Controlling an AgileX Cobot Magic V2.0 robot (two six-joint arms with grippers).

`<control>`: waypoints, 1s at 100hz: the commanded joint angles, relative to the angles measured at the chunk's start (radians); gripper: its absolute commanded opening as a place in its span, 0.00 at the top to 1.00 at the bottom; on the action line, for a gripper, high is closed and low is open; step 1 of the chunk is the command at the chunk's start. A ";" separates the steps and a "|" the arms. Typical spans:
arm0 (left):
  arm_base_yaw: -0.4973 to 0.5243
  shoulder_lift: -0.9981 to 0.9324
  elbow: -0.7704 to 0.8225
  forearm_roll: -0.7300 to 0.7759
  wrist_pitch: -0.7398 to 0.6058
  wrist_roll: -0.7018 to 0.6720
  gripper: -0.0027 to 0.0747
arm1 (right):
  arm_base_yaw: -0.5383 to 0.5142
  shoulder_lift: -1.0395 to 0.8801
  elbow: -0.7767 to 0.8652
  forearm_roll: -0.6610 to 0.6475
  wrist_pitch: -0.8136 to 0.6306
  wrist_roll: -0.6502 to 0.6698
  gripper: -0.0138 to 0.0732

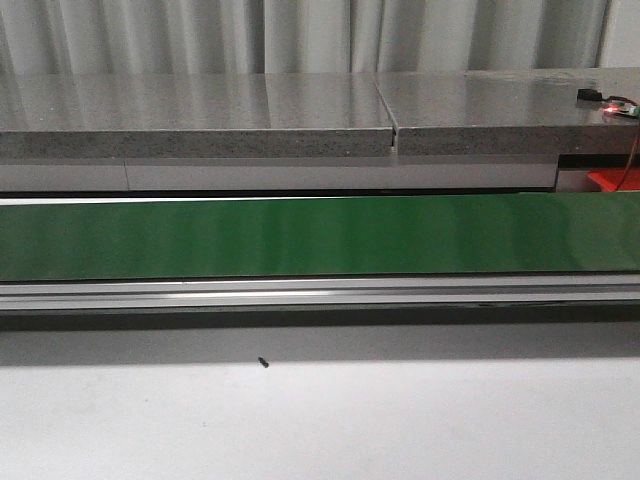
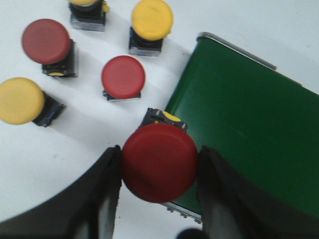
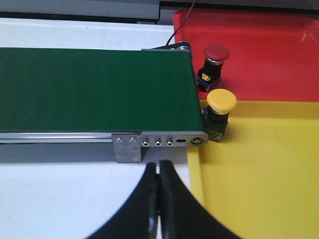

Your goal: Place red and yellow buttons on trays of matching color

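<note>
Red button between hand fingers.

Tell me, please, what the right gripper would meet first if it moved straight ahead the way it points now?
Probably the metal end bracket of the green conveyor belt, which lies directly ahead of the shut right gripper. The yellow button on the yellow tray sits off to one side. Depth is unclear, so the gripper might pass above.

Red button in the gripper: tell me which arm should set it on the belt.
Left. Its gripper already clamps the red button beside the green belt; the right gripper is shut and empty.
</note>
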 commanded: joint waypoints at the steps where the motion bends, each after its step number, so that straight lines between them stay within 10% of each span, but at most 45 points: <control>1: -0.037 -0.041 -0.024 -0.021 -0.031 0.003 0.76 | 0.000 0.008 -0.027 -0.003 -0.072 -0.009 0.92; 55: -0.103 0.004 -0.017 -0.053 -0.058 0.009 0.75 | 0.000 0.008 -0.027 -0.003 -0.072 -0.009 0.92; 84: -0.103 0.002 -0.018 -0.145 -0.054 0.071 0.25 | 0.000 0.008 -0.027 -0.003 -0.072 -0.009 0.92; 100: -0.103 -0.014 -0.018 -0.158 -0.064 0.071 0.23 | 0.000 0.008 -0.027 -0.003 -0.072 -0.009 0.92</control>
